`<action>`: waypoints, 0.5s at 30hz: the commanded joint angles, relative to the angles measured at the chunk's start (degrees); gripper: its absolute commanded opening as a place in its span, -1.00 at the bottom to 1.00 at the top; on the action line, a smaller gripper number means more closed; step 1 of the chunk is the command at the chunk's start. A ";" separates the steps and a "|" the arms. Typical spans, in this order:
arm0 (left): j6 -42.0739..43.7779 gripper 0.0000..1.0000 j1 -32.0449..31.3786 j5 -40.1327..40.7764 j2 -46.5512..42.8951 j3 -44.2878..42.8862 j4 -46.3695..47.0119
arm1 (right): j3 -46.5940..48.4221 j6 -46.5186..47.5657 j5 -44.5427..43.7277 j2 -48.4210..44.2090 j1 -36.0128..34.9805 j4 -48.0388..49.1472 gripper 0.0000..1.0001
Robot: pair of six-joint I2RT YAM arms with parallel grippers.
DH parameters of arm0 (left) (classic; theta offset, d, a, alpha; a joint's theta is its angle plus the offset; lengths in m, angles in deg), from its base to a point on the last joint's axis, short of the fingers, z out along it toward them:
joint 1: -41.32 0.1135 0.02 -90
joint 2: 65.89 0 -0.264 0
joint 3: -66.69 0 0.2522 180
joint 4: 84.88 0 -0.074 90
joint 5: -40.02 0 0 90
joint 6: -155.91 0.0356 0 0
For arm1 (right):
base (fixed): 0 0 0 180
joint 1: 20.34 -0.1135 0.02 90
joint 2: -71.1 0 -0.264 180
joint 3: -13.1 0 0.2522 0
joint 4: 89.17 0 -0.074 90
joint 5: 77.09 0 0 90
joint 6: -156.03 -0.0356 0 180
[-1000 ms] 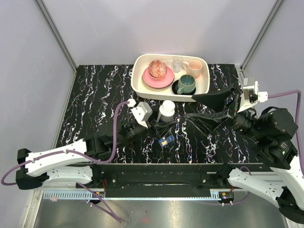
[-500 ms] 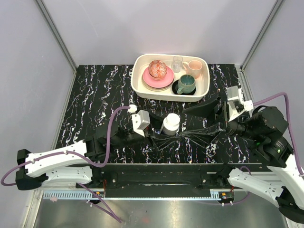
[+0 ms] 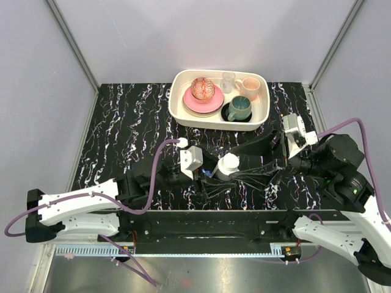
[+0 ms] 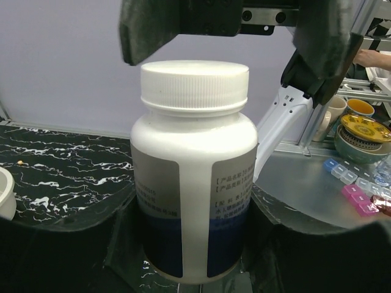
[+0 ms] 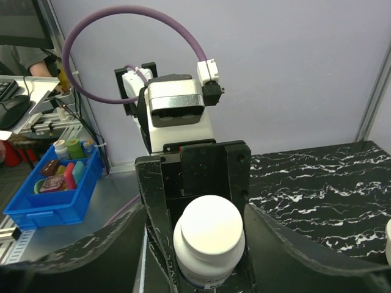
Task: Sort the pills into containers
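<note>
- Fingers of the left gripper (image 4: 192, 262) pinched the white pill bottle (image 4: 192, 183) low on its body, holding it upright at the centre of the top view.
- The right gripper (image 5: 209, 253) had its fingers spread on either side of the ribbed cap (image 5: 209, 232), apparently not touching it.
- To do this well, I judged, it should centre on the cap, close squarely on the ribs, then twist against a firm left grip.
- The containers did not show plainly.
- The white tub (image 3: 183, 113) of dishes sat at upper centre.
</note>
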 commanded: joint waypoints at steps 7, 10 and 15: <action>-0.38 -1.00 0.15 -2.31 0.82 -4.19 3.40 | 1.12 0.96 1.76 1.05 -0.04 -0.09 0.20; -0.20 -1.00 0.15 -1.96 0.82 -4.19 3.40 | 1.12 1.05 1.67 1.32 -0.04 -0.70 -0.05; -0.02 -1.00 0.15 -0.65 0.82 -3.84 3.23 | 1.21 0.96 0.53 1.49 -0.04 -1.40 -0.63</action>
